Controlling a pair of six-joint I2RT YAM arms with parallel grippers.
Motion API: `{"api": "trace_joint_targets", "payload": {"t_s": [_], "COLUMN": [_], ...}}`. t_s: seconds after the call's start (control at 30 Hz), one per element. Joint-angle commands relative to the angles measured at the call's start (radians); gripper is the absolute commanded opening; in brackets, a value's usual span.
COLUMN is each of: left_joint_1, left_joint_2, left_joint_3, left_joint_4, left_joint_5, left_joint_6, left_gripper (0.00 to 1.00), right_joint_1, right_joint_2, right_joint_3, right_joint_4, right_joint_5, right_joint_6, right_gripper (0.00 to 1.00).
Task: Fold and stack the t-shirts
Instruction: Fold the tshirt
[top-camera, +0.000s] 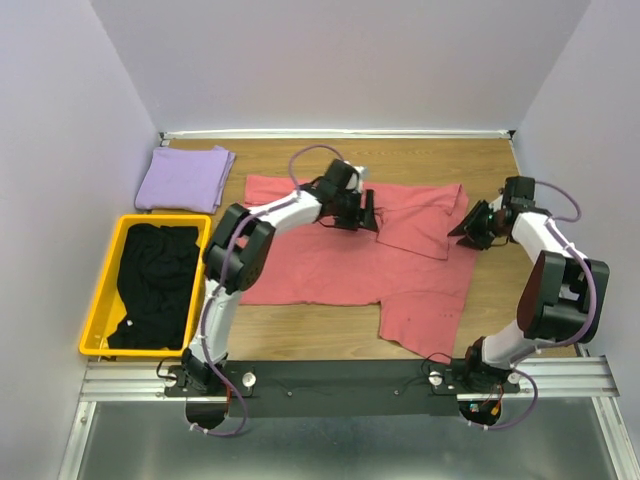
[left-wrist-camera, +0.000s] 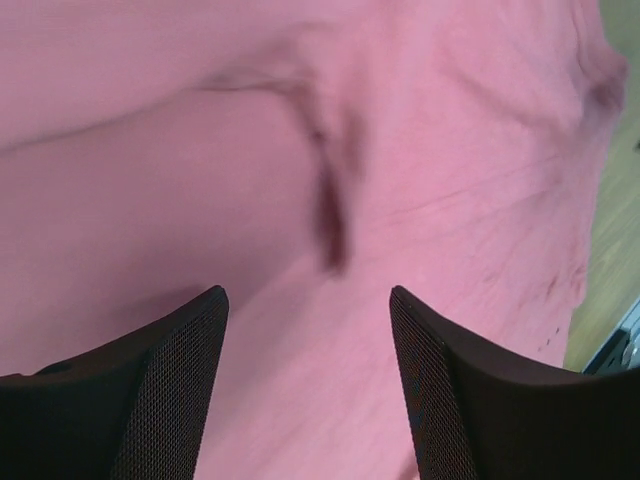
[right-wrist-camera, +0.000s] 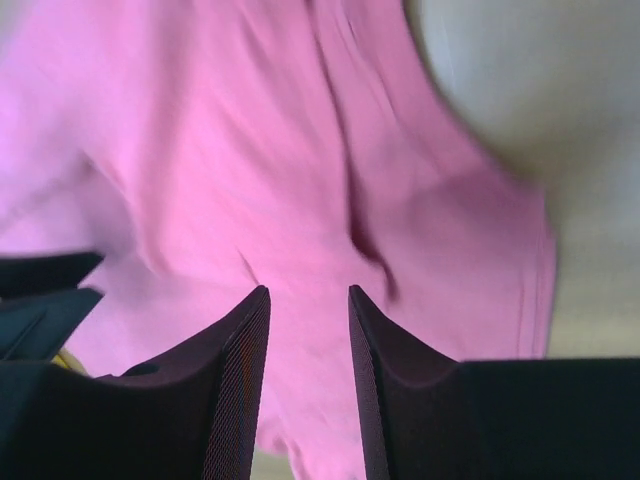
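Top view: salmon-pink t-shirt (top-camera: 330, 265) spread mid-table (top-camera: 300, 335), right part folded over; lavender t-shirt (top-camera: 183, 178) folded, far left; black t-shirts (top-camera: 155, 285) in yellow bin (top-camera: 100, 300). Left gripper (top-camera: 362, 212) over the pink shirt's far middle; right gripper (top-camera: 468, 228) at its right edge. Left wrist: jaws wide, empty, pink cloth beneath. Right wrist: jaws narrowly parted, empty, pink cloth beneath.

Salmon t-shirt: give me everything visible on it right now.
The salmon-pink t-shirt is plain, soft cloth, lying mostly flat but wrinkled on the wooden table, mid-workspace. Its far-right part is folded over the body as a flap; one sleeve sticks out toward the near edge. The left gripper hovers open over its far middle, the right gripper open at its right edge; neither has cloth between its fingers.
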Motion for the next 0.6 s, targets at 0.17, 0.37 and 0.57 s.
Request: {"api": "trace_joint_targets", "payload": {"t_s": [0.17,0.37,0.57], "left_joint_1": [0.352,0.480,0.533], "left_joint_2": [-0.247,-0.205,-0.126], "left_joint_3": [-0.144,-0.147,-0.121], "left_joint_4": [0.119,0.119,0.105], "left_joint_5": [-0.223,-0.284,-0.312], "left_joint_6": [-0.028,0.008,0.033], "left_gripper": [0.73,0.62,0.51], "right_joint_1": [-0.073,-0.074,-0.074], "right_joint_2": [0.227,0.411,0.514], "right_joint_3": [0.232,0.327,0.391], "right_joint_4": [0.368,0.483,0.535], "right_joint_5": [-0.070,-0.123,-0.171], "right_joint_6": [0.069,0.091,0.107], "right_gripper": [0.44,0.43,0.43]}}
